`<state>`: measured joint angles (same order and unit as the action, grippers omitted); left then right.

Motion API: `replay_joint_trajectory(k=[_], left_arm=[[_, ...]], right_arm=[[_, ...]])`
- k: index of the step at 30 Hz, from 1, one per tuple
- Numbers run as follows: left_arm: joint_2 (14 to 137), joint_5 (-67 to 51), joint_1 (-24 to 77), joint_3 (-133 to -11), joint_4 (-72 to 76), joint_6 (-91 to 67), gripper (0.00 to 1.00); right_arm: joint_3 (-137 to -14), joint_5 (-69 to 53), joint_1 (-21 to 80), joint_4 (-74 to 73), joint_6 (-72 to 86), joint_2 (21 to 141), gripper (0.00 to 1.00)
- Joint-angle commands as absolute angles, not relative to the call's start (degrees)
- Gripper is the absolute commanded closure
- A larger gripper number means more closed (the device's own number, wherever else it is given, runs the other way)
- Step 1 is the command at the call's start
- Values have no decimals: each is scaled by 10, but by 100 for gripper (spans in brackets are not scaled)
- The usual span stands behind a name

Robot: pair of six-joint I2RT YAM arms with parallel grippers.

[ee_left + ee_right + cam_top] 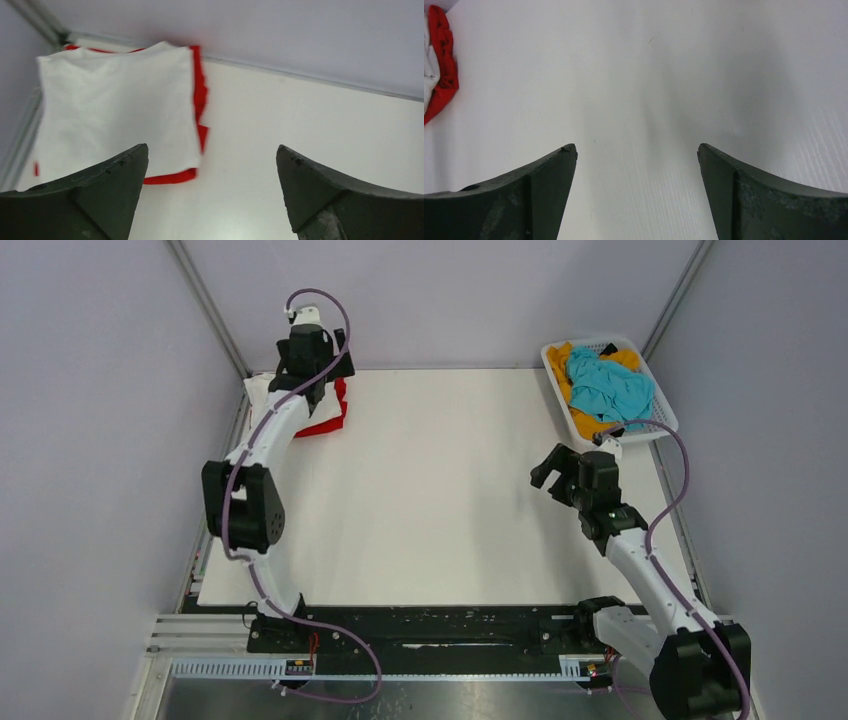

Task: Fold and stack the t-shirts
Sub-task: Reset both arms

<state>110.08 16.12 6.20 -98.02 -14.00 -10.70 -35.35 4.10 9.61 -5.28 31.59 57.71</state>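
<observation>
A folded white t-shirt [115, 110] lies on a folded red t-shirt [200, 95] in the far left corner of the table; the stack shows in the top view with the red shirt [330, 418] and white shirt [262, 390] partly hidden by the left arm. My left gripper [212, 155] is open and empty, well above the stack [320, 370]. A teal t-shirt [608, 388] lies crumpled on an orange-yellow t-shirt [580, 422] in the basket. My right gripper [552, 468] is open and empty over bare table [636, 150].
The white slotted basket [660, 425] stands at the far right corner. Grey walls close in the table on three sides. The table's white surface [440, 500] spans between the arms. The red shirt's edge shows at the far left of the right wrist view [444, 60].
</observation>
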Motion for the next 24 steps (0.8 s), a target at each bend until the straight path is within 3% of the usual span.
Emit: replay_joint_trajectory(k=[1, 11, 18, 24], left_arm=[[980, 80, 102, -894, -84, -196, 1], [648, 28, 263, -434, 63, -264, 1], [530, 78, 267, -374, 1, -282, 1], [514, 112, 267, -378, -43, -281, 1]], right_arm=[[-326, 72, 94, -63, 334, 516, 0], [-285, 105, 94, -74, 349, 403, 1], [-266, 108, 94, -51, 365, 386, 0], [-253, 107, 94, -28, 367, 374, 1]])
